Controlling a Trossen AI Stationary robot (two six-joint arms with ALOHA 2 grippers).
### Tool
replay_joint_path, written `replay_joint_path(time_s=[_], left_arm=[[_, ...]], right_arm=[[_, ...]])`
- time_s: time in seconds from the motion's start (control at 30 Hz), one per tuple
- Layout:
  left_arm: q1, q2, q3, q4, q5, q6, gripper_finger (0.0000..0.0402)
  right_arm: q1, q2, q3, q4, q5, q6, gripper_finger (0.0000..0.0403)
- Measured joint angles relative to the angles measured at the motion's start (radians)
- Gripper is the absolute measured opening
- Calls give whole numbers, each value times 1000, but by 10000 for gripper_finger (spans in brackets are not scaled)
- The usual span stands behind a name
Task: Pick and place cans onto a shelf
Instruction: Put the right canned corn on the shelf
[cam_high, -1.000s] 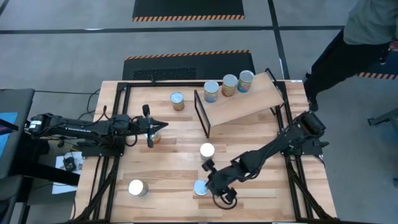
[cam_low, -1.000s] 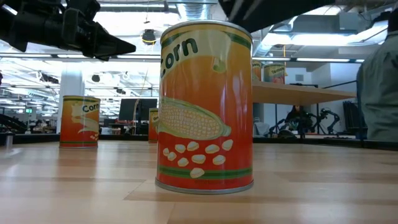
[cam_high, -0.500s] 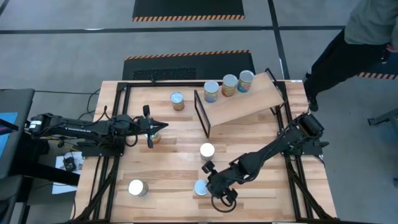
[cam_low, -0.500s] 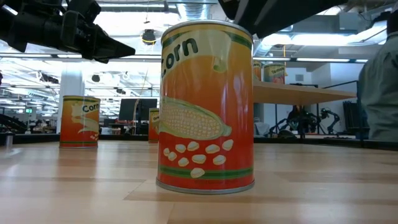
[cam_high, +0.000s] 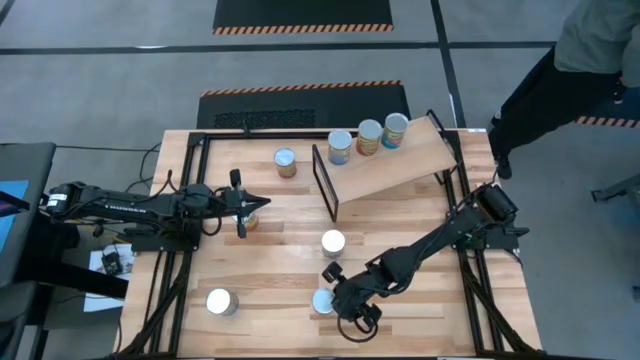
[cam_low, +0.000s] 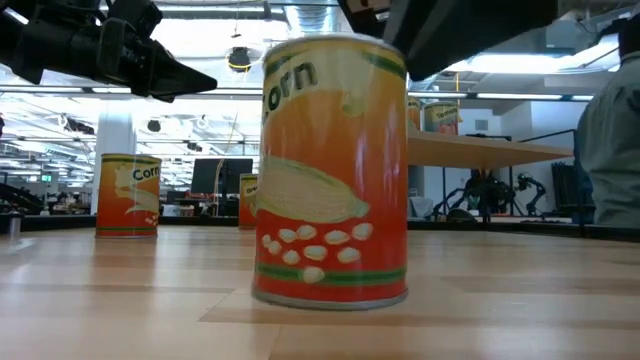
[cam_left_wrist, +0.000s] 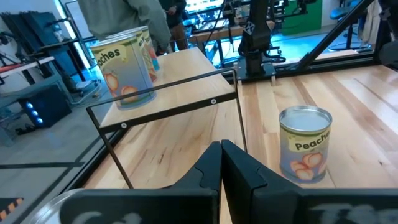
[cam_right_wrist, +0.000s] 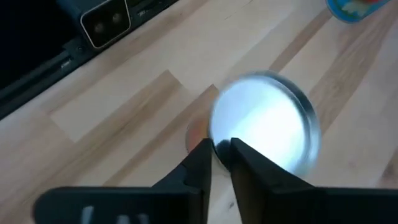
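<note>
my right gripper, fingers nearly together, sits just beside the corn can by the table's near edge, so i'd close them on its rim from here; my left gripper, closed, waits mid-table.
</note>
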Motion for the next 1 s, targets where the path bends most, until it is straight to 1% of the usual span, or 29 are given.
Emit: replay_joint_path(time_s=[0.23,0.37,0.47,0.57,0.73,0.8,0.9,1.0], left_arm=[[0,0,0,0,0,6,0],[0,0,0,0,0,6,0],[0,0,0,0,0,6,0],[0,0,0,0,0,6,0],[0,0,0,0,0,5,0],[0,0,0,0,0,5,0],[0,0,0,-1,0,-2,0],[0,0,0,-9,0,-3,0]], right_arm=[[-6,0,0,1,0,1,9],[-6,0,4,-4,10,3,11],[-6,0,46,-58,38,38,5],[-3,0,115,-143,82,92,6],[1,-3,234,-332,141,174,4],[2,-22,256,-404,163,184,4],[2,-72,260,-464,176,190,4],[4,-142,260,-538,242,237,3]])
